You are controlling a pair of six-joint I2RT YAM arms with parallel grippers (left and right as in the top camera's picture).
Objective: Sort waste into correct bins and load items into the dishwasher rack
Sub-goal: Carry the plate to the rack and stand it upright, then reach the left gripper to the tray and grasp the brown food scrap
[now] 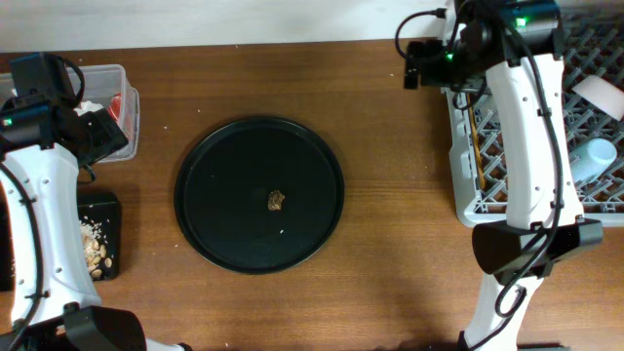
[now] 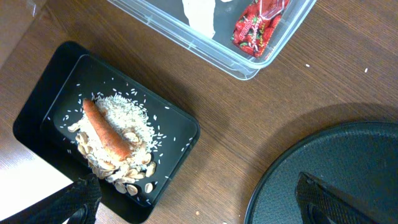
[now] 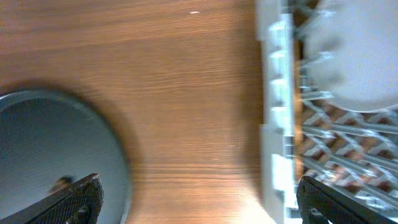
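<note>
Overhead view: places round black tray (image 1: 210,156) mid-bench (image 1: 390,253), with small dark brown bit (image 1: 277,201) lying near its centre. Finds clear tub (image 1: 127,73) at far left, largely hidden under the left arm (image 1: 44,195); makes out only a sliver of red wrapper (image 1: 118,104) and crumpled white tissue (image 1: 93,105) inside. Finds black bin (image 1: 105,207) just below the tub, partly covered by the same arm, holding pale food scraps (image 1: 95,249). Confirms from left wrist view an orange carrot (image 2: 106,132) lying on those scraps, with the tub cut off at the top edge. Records left tool (image 2: 196,193) spread wide, gripping nothing, near tub and bin. Locates grey rack (image 1: 460,200) at the right, cropped by the frame edge and crossed by the right arm (image 1: 531,127). Notes within it wooden chopsticks (image 1: 475,146) along the left side, light-blue cup (image 1: 597,156), and white plate (image 1: 597,95) seen only in part. Cannot tell whether that plate stands upright or leans. Rates right wrist view as heavily blurred. Reads right tool (image 3: 199,199) as spread apart and empty, with bench between tray and rack showing beneath.
</note>
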